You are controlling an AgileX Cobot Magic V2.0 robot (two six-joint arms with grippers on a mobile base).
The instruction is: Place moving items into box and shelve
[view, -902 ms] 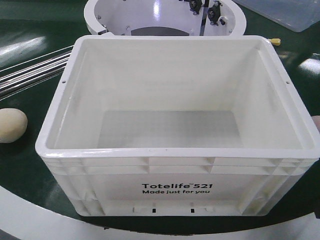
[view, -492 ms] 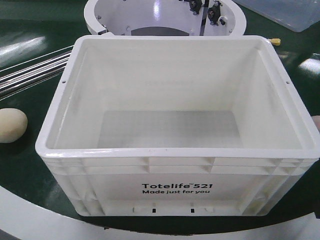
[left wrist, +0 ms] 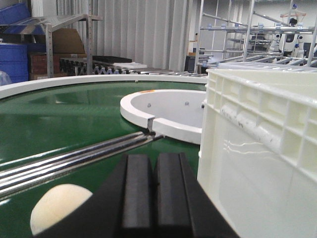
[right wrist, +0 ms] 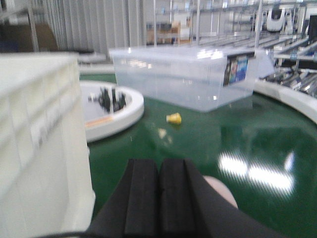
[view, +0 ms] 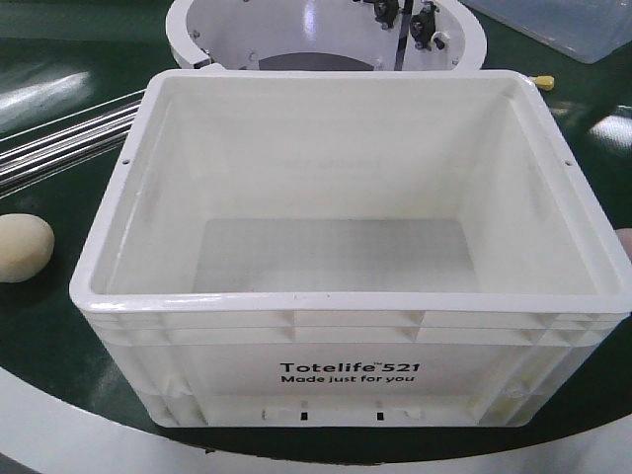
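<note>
An empty white Totelife box (view: 351, 326) stands open on the green belt; its wall shows in the left wrist view (left wrist: 257, 148) and the right wrist view (right wrist: 39, 139). A cream ball (view: 22, 248) lies on the belt left of the box, and it shows low left in the left wrist view (left wrist: 57, 208). A pale pink round item (right wrist: 220, 191) lies right of the box, partly hidden behind my right gripper (right wrist: 159, 168), which is shut and empty. My left gripper (left wrist: 153, 161) is shut and empty, beside the box's left wall. Neither gripper shows in the front view.
A white ring hub (view: 326, 35) sits behind the box. Steel rails (view: 59, 138) run left of it. A clear plastic bin (right wrist: 193, 74) stands at the back right, with a small yellow piece (right wrist: 174, 118) on the belt in front of it.
</note>
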